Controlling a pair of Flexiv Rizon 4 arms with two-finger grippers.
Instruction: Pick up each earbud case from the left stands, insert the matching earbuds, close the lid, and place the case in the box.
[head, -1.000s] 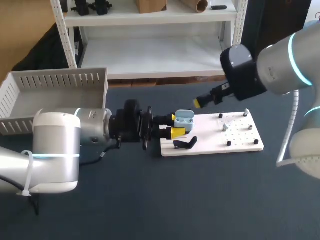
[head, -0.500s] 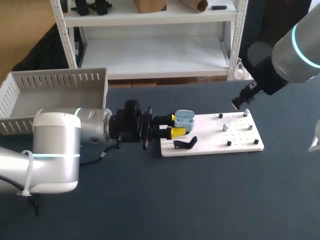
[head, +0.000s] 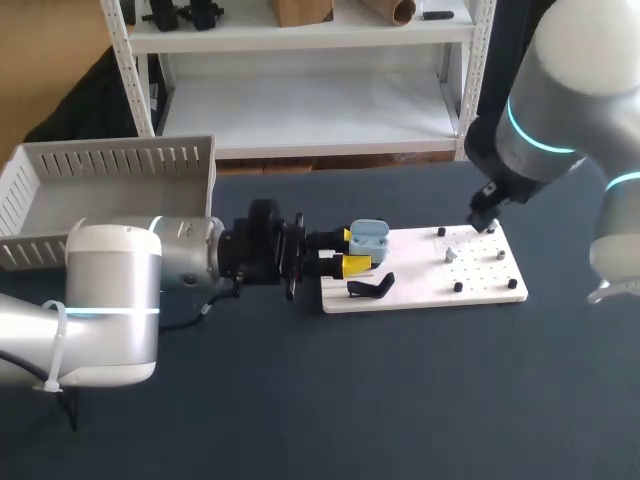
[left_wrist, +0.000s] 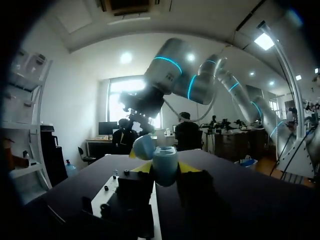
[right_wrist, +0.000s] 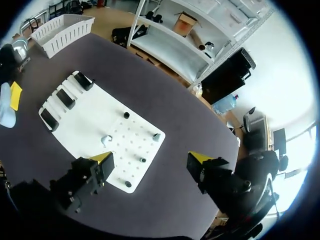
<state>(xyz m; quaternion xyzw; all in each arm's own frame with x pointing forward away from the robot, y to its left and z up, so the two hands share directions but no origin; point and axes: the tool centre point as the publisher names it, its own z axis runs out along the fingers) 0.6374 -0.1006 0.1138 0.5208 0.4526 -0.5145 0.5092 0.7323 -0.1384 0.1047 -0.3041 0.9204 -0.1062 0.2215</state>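
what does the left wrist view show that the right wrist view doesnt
Only left wrist: the right arm ahead, and both tips of the left pincer clamping the earbud case. Only right wrist: the open right pincer, the box, a small white piece among the pegs. Both: the case, the white board, its black stands.

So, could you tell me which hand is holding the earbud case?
The left hand, shut on the open blue earbud case; the right hand hangs open and empty over the board.
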